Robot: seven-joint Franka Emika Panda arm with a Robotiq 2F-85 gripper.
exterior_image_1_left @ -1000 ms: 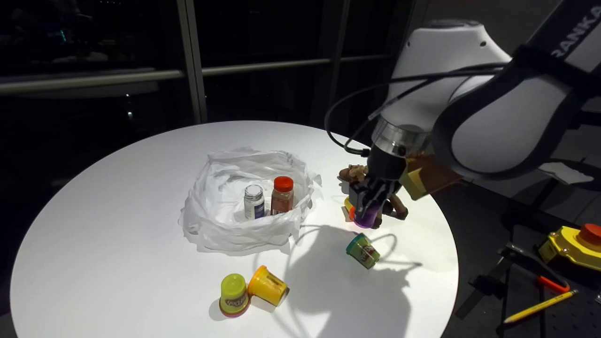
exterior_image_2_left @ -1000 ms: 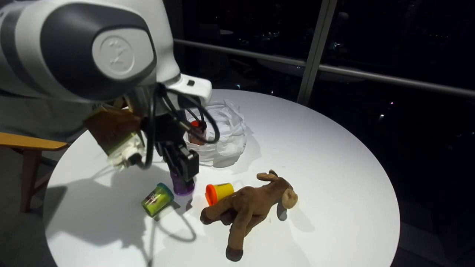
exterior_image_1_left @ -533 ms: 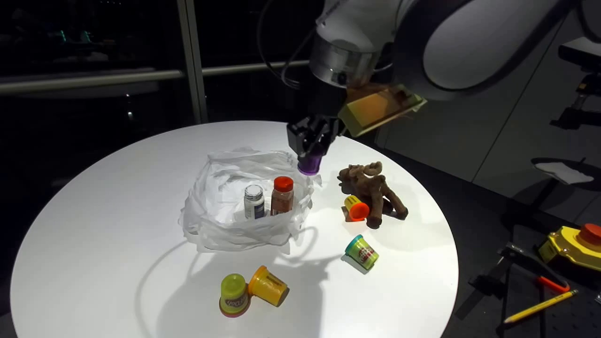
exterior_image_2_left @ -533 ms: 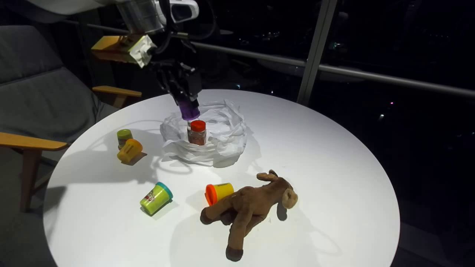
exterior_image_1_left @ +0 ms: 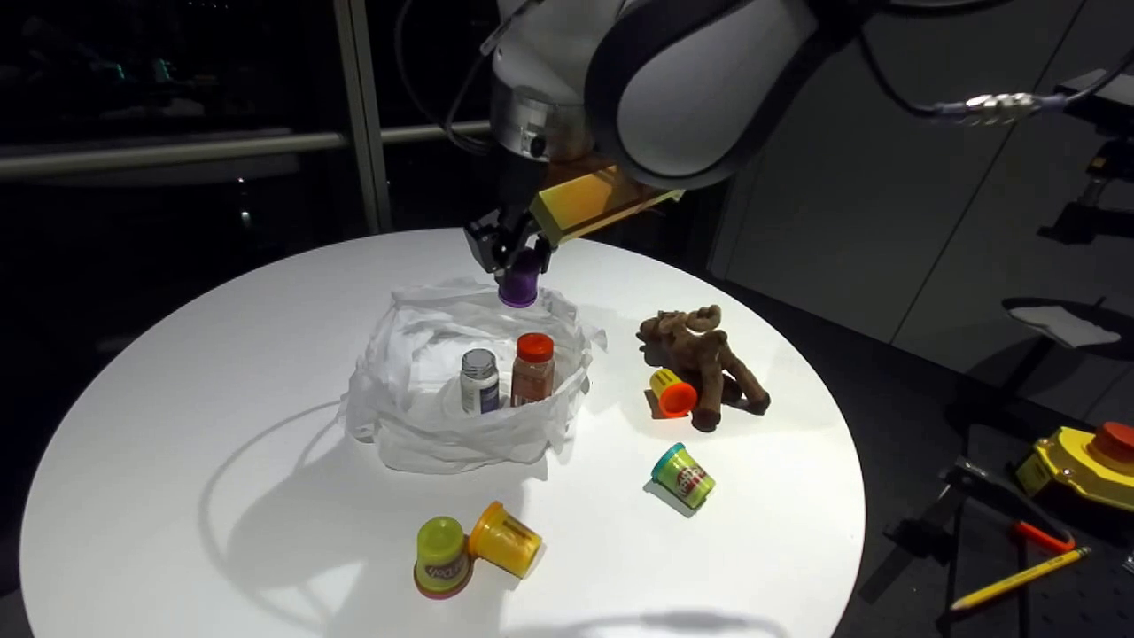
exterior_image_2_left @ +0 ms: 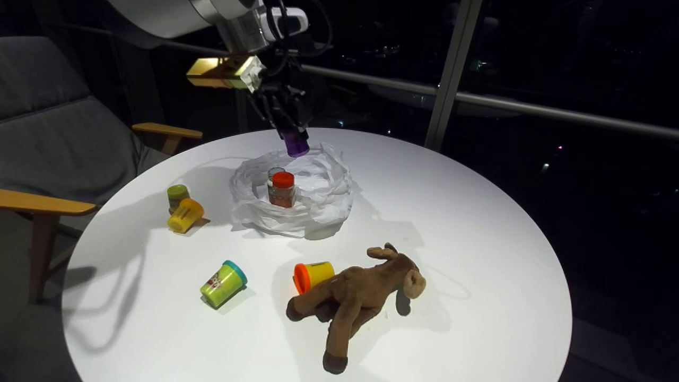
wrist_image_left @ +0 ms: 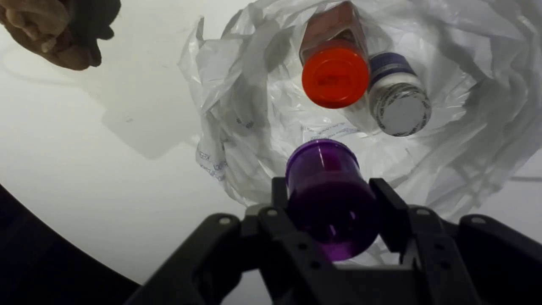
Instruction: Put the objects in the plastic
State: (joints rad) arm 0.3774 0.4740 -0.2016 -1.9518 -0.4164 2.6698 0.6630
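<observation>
Dark windows are noted behind a round white counter. On it, a plastic bag is spread open, with a red-capped jar and a white bottle stood inside. Fingers are found partly parted and clamped on a purple cup, held above the bag. Outside it, a teal-lidded green cup is tipped on its side; an orange-lidded yellow cup is noted just beside a brown plush animal; a lime cup and a second yellow cup are placed side by side.
</observation>
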